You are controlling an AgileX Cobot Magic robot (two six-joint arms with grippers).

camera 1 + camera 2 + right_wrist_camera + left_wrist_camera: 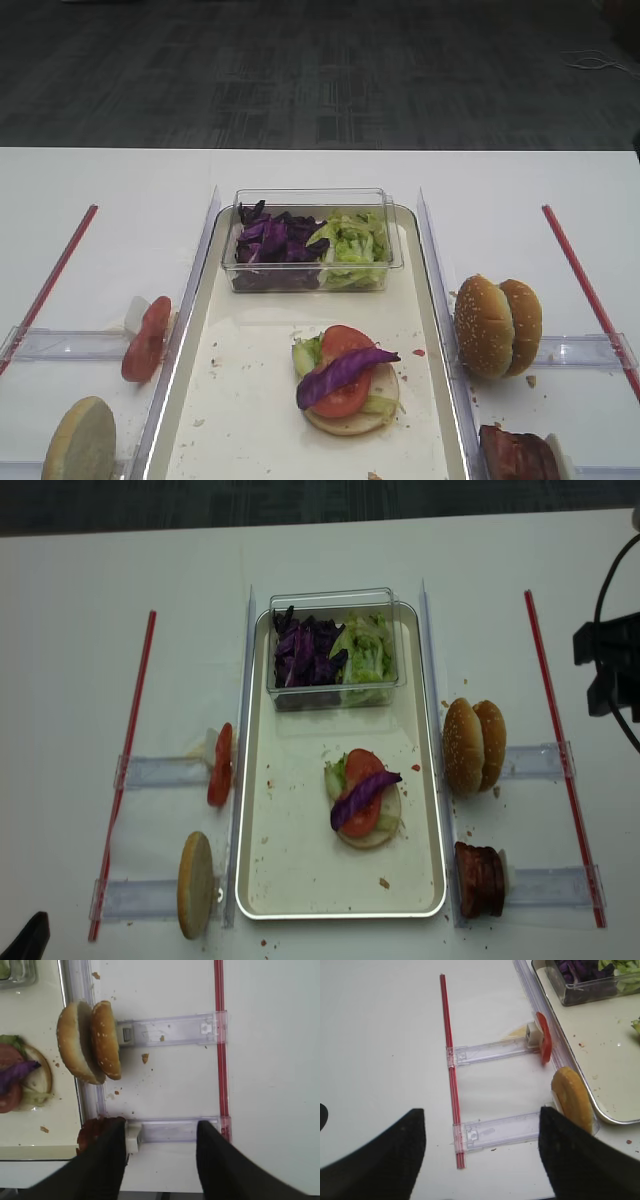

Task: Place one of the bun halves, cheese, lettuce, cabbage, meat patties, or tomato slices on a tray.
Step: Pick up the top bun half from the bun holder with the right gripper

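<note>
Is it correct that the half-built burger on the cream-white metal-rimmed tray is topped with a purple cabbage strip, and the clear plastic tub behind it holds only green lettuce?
Not quite. The clear plastic tub holds dark purple shredded cabbage beside the pale green lettuce, as the exterior high view shows. The rest is right.

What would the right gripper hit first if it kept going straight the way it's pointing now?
Probably the clear plastic holder lying between its open fingers, with the meat patties at that holder's end beside the left-hand finger. Depth is unclear from the wrist view, so it could reach the white table instead.
</note>
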